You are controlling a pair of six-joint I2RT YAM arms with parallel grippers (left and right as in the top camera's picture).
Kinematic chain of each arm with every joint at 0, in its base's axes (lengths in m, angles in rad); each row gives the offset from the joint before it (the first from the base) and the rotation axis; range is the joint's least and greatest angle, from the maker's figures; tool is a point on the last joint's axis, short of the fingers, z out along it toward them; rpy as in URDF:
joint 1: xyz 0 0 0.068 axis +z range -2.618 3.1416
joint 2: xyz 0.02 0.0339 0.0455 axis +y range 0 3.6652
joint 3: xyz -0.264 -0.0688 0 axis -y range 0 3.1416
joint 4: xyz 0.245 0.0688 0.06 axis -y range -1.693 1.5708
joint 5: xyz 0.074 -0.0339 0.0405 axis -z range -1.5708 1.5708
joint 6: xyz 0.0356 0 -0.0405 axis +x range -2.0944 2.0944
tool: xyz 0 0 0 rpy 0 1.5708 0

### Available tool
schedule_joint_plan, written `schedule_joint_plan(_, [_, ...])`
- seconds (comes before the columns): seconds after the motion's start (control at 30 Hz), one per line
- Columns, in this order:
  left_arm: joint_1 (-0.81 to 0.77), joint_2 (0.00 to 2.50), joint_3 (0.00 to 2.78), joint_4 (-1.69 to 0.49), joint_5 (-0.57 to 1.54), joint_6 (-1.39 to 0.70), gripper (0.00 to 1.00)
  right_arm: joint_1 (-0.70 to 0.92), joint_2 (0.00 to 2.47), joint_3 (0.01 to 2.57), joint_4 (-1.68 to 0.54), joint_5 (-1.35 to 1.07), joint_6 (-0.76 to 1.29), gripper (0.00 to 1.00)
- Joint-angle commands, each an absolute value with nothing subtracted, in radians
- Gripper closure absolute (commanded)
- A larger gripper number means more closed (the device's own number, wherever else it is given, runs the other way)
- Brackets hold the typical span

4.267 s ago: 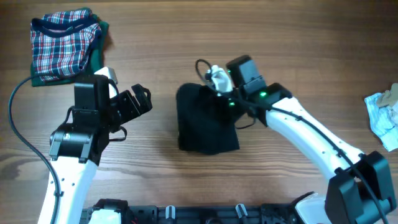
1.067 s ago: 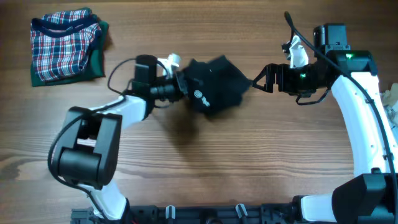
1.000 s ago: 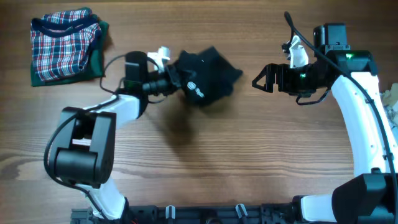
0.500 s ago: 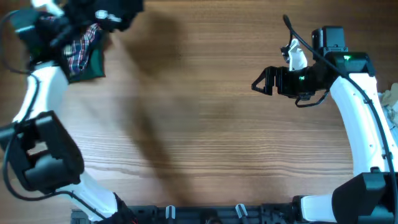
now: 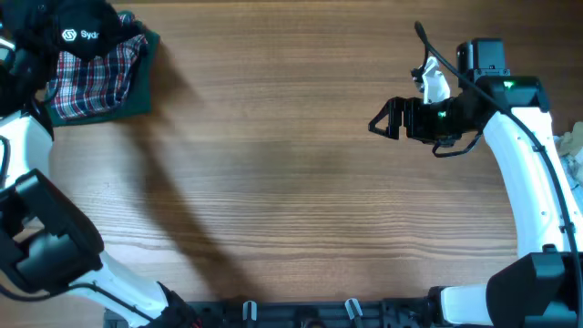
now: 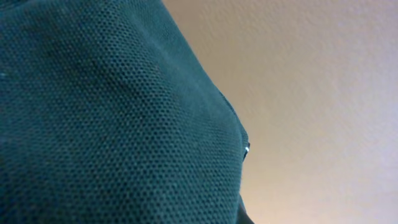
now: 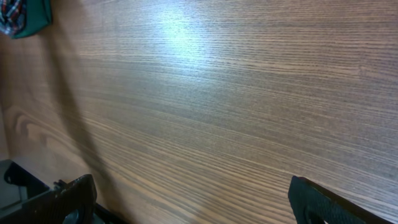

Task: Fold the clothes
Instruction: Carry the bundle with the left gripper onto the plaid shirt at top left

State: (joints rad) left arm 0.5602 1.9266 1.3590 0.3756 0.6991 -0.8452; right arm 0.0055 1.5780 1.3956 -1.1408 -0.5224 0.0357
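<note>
The clothes, a bundled black shirt (image 5: 80, 33) with a white logo, hang at the table's far back left corner, over the plaid garment. My left arm (image 5: 22, 137) reaches up to it. The left gripper's fingers are hidden by the fabric, and dark mesh cloth (image 6: 112, 124) fills most of the left wrist view, so the gripper is shut on the shirt. My right gripper (image 5: 381, 121) hovers open over bare wood at the right, far from the shirt. In the right wrist view its black fingertips (image 7: 62, 199) stand wide apart with only the table between them.
A red, white and blue plaid garment (image 5: 102, 80) on a green layer lies at the back left, partly under the shirt; its corner (image 7: 18, 15) shows in the right wrist view. A small pale cloth (image 5: 574, 146) sits at the right edge.
My left arm has swung the black shirt from the table's middle to the back left corner, over the plaid garment. The right arm has drawn back to the right and opened its gripper.
</note>
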Motion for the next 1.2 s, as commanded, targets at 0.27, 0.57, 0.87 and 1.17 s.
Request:
schedule_joint_plan(0.27, [0.477, 2.075, 1.387, 0.660, 0.694, -0.575, 0.96, 0.008, 1.554, 1.382, -1.118, -0.514, 0.037, 0.00])
schedule_joint_plan(0.57, [0.473, 2.164, 1.387, 0.657, 0.591, -0.580, 0.95, 0.008, 1.554, 1.370, -1.118, -0.514, 0.036, 0.00])
schedule_joint_plan(0.87, [0.561, 2.201, 1.387, 0.316, 0.781, -0.776, 0.39, 0.008, 1.554, 1.306, -1.051, -0.514, 0.026, 0.00])
schedule_joint_plan(1.17, [0.697, 2.049, 1.387, 0.207, 0.916, -0.868, 0.24, 0.008, 1.554, 1.306, -1.051, -0.514, 0.026, 0.00])
